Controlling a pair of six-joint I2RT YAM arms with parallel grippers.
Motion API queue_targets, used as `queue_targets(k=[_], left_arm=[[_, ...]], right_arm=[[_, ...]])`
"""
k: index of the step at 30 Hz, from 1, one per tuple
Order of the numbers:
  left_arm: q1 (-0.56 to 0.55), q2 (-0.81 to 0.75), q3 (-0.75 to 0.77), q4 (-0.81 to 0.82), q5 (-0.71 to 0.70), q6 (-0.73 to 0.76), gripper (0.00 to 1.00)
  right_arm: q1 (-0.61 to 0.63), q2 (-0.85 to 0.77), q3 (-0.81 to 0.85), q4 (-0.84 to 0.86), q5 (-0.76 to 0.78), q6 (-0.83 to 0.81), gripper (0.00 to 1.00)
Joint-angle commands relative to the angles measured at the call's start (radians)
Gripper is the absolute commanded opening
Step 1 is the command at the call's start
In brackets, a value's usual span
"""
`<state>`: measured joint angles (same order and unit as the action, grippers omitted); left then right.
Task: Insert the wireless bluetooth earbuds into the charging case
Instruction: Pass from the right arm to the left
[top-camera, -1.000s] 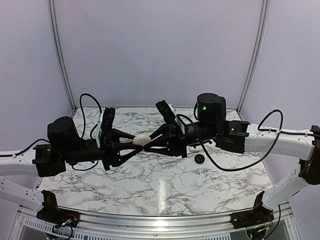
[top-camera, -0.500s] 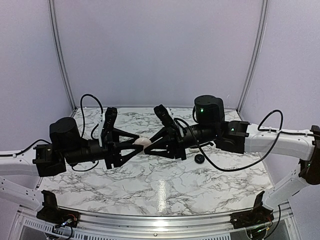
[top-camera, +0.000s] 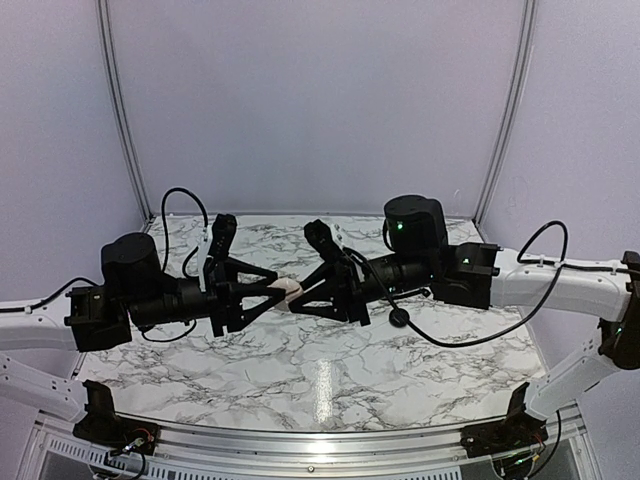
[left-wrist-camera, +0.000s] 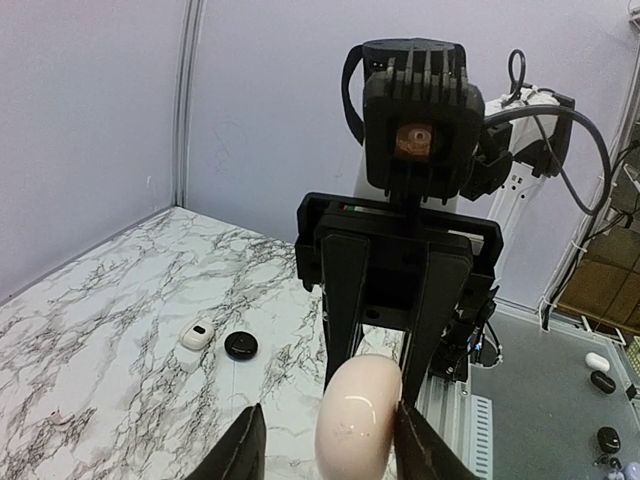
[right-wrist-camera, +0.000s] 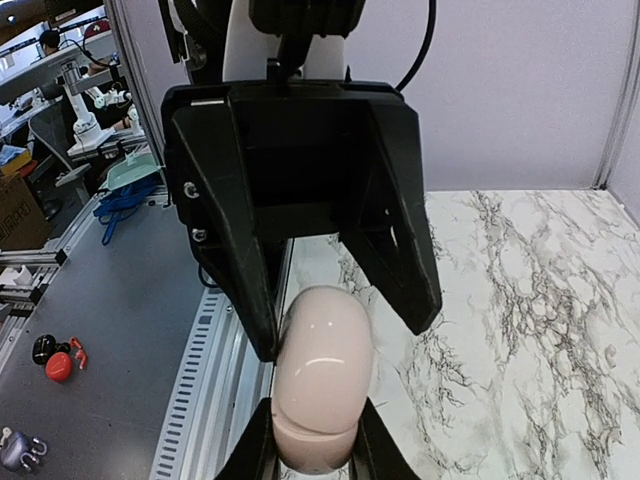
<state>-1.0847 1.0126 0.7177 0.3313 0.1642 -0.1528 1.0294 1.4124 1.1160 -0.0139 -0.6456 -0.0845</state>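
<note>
Hiding part of the small cream-white, pebble-shaped charging case (right-wrist-camera: 320, 370) from the overhead camera, the two black arms meet tip to tip above the middle of the table, and much of the case's pale body shows between them there. The case's lid is shut, so nothing of its inside can be seen. In the left wrist view its lower end is cut off by the frame edge. Below lies a white marble-patterned table (top-camera: 330, 370) with grey veins, enclosed by pale lilac walls (top-camera: 320, 100). On it rest a black round puck (top-camera: 399, 317) and, near it, a white squarish piece with a dark spot (left-wrist-camera: 196, 335). The case looks smooth and glossy, with a faint seam near one end. The right gripper (right-wrist-camera: 315, 430) clamps it between both fingers, up in the air above the tabletop. The left gripper (left-wrist-camera: 330, 420) straddles the same case with its jaws partly apart: one finger lies against the shell, and the other stands off with a clear gap.
</note>
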Motion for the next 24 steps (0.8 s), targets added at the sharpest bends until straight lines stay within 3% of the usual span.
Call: queue_targets(k=[1,5,10,14,18,22,24], left_arm=[[0.02,-0.019,0.021,0.011,0.098,0.027,0.46],[0.019,0.011,0.037,-0.018,0.182,0.038,0.4],[0.019,0.031,0.055,-0.064,0.18,0.073,0.3],[0.018,0.045,0.065,-0.092,0.174,0.091,0.31],[0.016,0.057,0.077,-0.119,0.169,0.11,0.26],[0.016,0.062,0.097,-0.156,0.158,0.126,0.06],[0.016,0.051,0.089,-0.141,0.16,0.12,0.04]], right_arm=[[0.021,-0.028,0.026,-0.042,-0.001,-0.018,0.0],[0.021,-0.018,0.041,-0.046,0.006,-0.003,0.0],[0.021,-0.011,0.054,-0.058,-0.005,0.003,0.0],[0.021,-0.01,0.057,-0.063,-0.005,0.003,0.0],[0.022,-0.006,0.062,-0.067,-0.006,0.005,0.0],[0.021,-0.007,0.062,-0.068,-0.008,0.006,0.0],[0.019,-0.011,0.059,-0.062,-0.008,0.01,0.13]])
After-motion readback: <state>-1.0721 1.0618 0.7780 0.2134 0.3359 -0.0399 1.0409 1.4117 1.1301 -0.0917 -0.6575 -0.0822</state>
